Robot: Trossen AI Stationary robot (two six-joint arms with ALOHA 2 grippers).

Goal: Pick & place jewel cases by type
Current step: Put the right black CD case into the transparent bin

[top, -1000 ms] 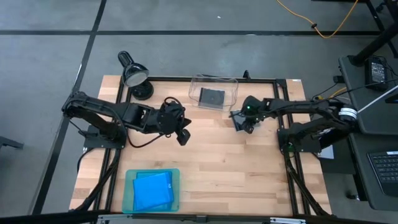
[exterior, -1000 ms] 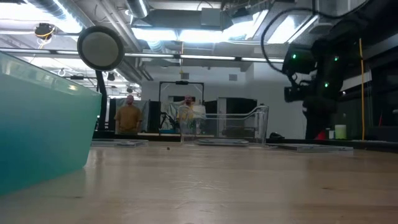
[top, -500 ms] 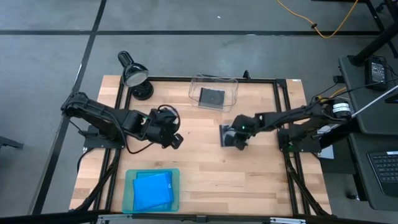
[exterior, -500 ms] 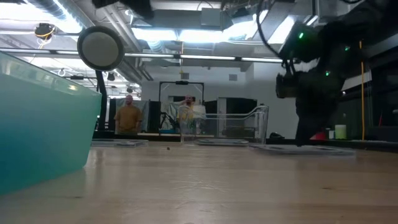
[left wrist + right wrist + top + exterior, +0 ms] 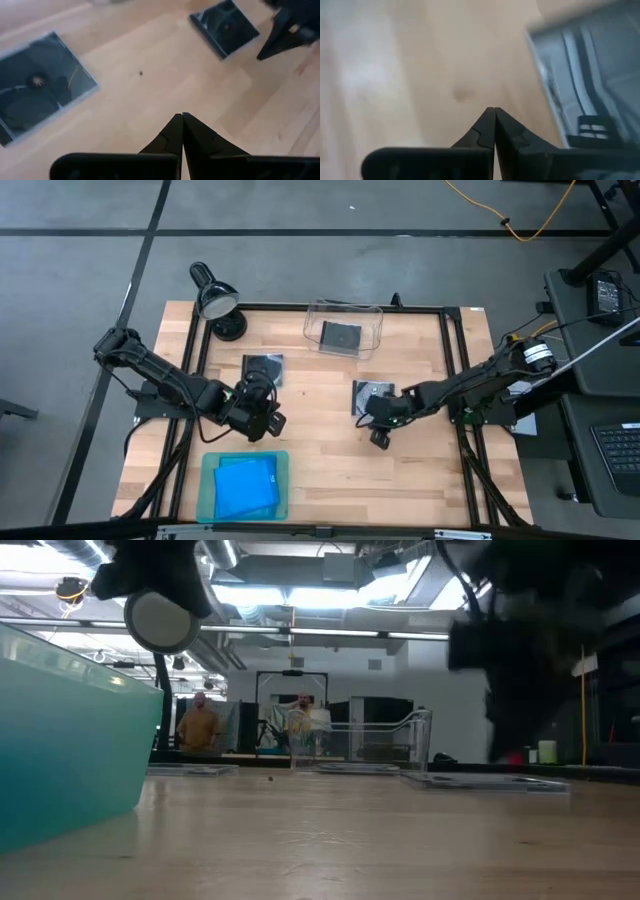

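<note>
Grippers both pinched closed and empty, as I read the wrist views. Left gripper hovers low mid-table, just above the teal tray holding the blue jewel cases. Right gripper sits beside a dark grey jewel case lying flat. Second grey case lies left of centre; third rests inside the clear bin.

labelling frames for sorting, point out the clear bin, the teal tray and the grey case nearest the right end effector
clear bin (image 5: 313, 316): high view, on its left wall.
teal tray (image 5: 209, 480): high view, on its left rim.
grey case nearest the right end effector (image 5: 367, 396): high view, on the middle of its lid.
</note>
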